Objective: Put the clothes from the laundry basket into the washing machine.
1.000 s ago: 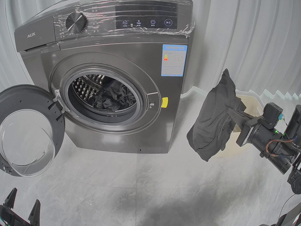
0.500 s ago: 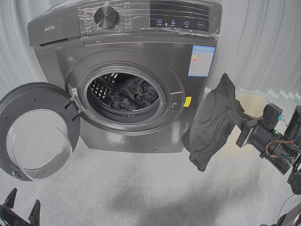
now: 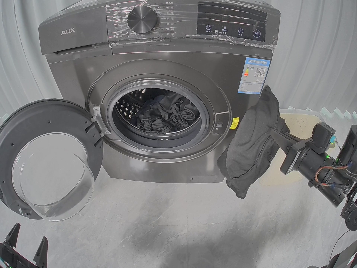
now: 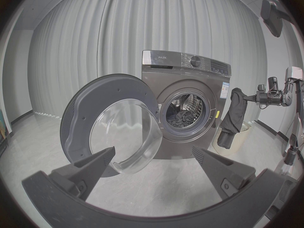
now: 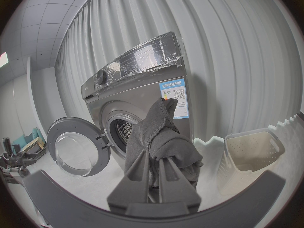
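The grey washing machine [image 3: 163, 56] stands ahead with its round door [image 3: 48, 157] swung open to the left. Dark clothes [image 3: 165, 114] lie in the drum. My right gripper [image 3: 277, 133] is shut on a dark grey garment [image 3: 253, 142], which hangs in the air just right of the machine's front, in front of the cream laundry basket [image 3: 303, 125]. In the right wrist view the garment [image 5: 158, 130] drapes over the right gripper [image 5: 154, 157], with the basket [image 5: 250, 155] behind. My left gripper [image 4: 152, 149] is open and holds nothing, up in the air before the door [image 4: 110, 124].
The pale tiled floor [image 3: 167, 220] lies between me and the machine. White pleated curtains [image 3: 316, 49] run behind the machine and basket. The open door juts out to the left of the drum opening.
The head camera has shifted, so the washing machine now sits farther right in the picture. The hanging garment's lower end swayed slightly. Both arms kept their places in the head picture.
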Controlling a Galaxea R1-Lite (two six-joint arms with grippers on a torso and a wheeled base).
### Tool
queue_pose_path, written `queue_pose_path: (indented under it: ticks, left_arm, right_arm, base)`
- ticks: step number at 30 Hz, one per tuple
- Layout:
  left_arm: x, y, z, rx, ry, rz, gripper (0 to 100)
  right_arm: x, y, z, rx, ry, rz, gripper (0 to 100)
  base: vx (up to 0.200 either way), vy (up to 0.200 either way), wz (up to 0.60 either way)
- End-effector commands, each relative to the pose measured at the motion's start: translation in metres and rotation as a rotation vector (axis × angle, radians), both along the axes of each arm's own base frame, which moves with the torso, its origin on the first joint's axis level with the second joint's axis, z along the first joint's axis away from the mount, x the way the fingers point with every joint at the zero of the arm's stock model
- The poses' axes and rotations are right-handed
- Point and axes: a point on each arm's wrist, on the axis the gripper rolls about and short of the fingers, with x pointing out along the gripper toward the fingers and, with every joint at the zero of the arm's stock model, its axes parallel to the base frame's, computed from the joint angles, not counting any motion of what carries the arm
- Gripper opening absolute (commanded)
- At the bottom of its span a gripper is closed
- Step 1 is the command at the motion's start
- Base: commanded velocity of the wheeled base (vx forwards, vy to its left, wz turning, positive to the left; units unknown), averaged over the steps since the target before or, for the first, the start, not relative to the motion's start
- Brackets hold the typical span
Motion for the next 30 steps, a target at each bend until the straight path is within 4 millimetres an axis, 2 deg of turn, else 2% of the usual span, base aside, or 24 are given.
queue_pose_path:
  ticks: [1, 8, 20, 26, 30]
  left_arm:
    - [0.0, 0.0, -0.004, 0.0, -0.001, 0.001, 100]
    - [0.0, 0.0, -0.004, 0.004, -0.001, 0.001, 100]
    - [0.0, 0.0, -0.005, 0.01, 0.0, 0.004, 100]
    - [0.0, 0.0, -0.005, 0.012, -0.001, 0.005, 100]
    - [0.0, 0.0, -0.005, 0.03, 0.0, 0.005, 100]
  right_arm:
    - [0.001, 0.001, -0.002, -0.004, 0.006, 0.001, 0]
    - [0.004, 0.004, -0.01, -0.023, 0.034, 0.004, 0]
    - [-0.001, 0.015, -0.012, -0.032, 0.048, 0.056, 0]
    - [0.001, 0.019, -0.015, -0.041, 0.057, 0.062, 0]
    - [0.005, 0.028, -0.013, -0.035, 0.048, 0.081, 0]
  base:
    - [0.0, 0.2, 0.0]
    - [0.0, 0.2, 0.0]
    - [0.0, 0.0, 0.0]
    - [0.0, 0.2, 0.0]
    - [0.0, 0.0, 0.0]
